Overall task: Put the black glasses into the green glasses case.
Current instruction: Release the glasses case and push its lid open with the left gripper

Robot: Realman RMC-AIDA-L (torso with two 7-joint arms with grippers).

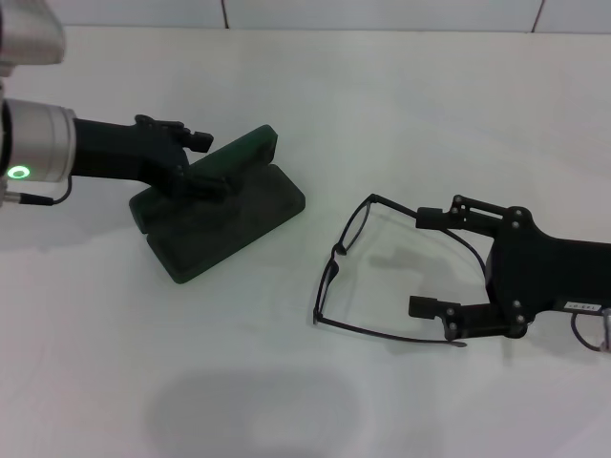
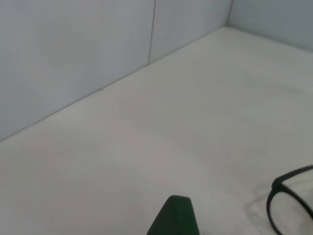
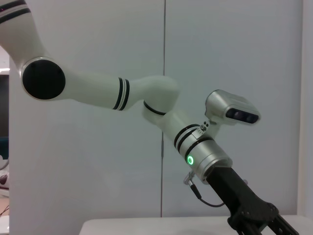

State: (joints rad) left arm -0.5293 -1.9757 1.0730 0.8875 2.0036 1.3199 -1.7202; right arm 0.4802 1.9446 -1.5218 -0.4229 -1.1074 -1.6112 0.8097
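White table [image 1: 401, 114] under the head view meets a pale wall; 1 green case [image 1: 218, 205] lies open, 1 pair of glasses [image 1: 368, 277] beside it. Left hand [image 1: 196, 162] is open by the lid. Right hand [image 1: 441, 262] is spread around the temples, not gripping. Left wrist view: lid corner [image 2: 174, 218], glasses rim [image 2: 283, 196], bare table. Right wrist view: left arm [image 3: 146, 105] before panelled wall.

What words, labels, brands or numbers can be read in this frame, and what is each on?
No text can be read here.
A small white label on the right gripper near the right edge of the head view: print too small to read.
The green glasses case, which the left gripper reaches: no lettering can be made out.
The black glasses: no marking visible.
The left arm's green ring light is a light, not text.
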